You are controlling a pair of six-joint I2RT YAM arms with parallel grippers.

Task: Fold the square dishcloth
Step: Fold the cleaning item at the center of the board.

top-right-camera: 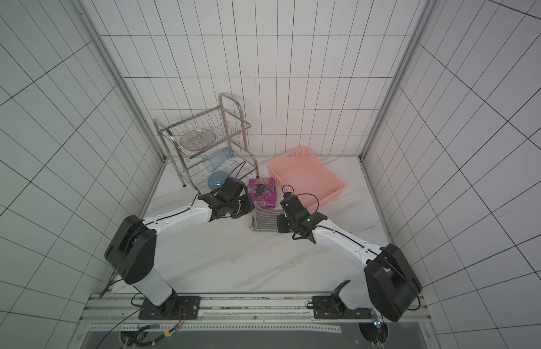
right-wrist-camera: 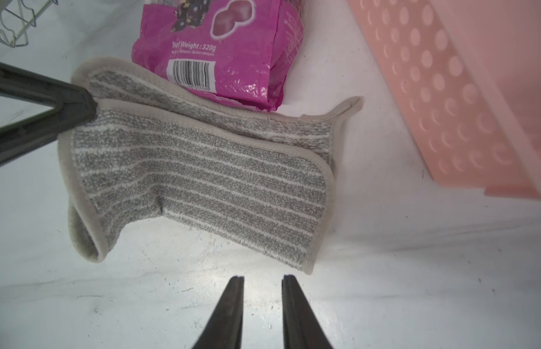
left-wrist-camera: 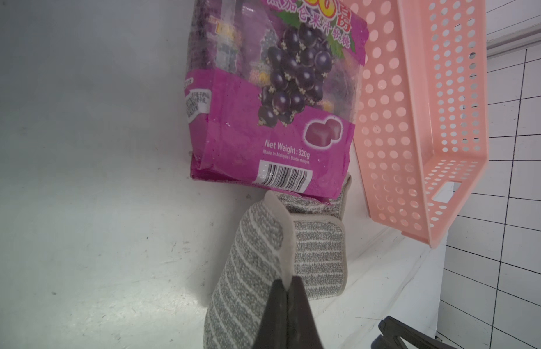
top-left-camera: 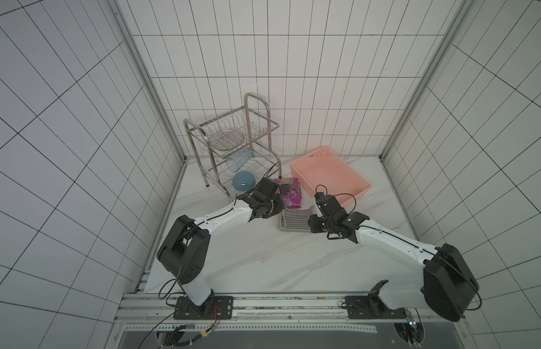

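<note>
The square dishcloth (top-left-camera: 294, 222) (top-right-camera: 264, 222), grey with fine stripes and a plain border, lies doubled over on the white table between my two arms. My left gripper (left-wrist-camera: 288, 282) is shut on the border of its upper layer (left-wrist-camera: 248, 266), holding that edge a little raised. From the right wrist, the left fingers (right-wrist-camera: 78, 105) show pinching the cloth (right-wrist-camera: 202, 181) at its side. My right gripper (right-wrist-camera: 262, 278) is open and empty, just short of the cloth's near corner. The cloth's far edge touches the magenta snack packet (right-wrist-camera: 220, 45).
The snack packet (top-left-camera: 288, 193) (left-wrist-camera: 278, 105) lies just behind the cloth. A pink basket (top-left-camera: 302, 181) (left-wrist-camera: 414, 121) stands to the right of it. At the back left a metal dish rack (top-left-camera: 233, 142) holds a blue bowl (top-left-camera: 244, 181) and a clear cup (top-left-camera: 239, 160).
</note>
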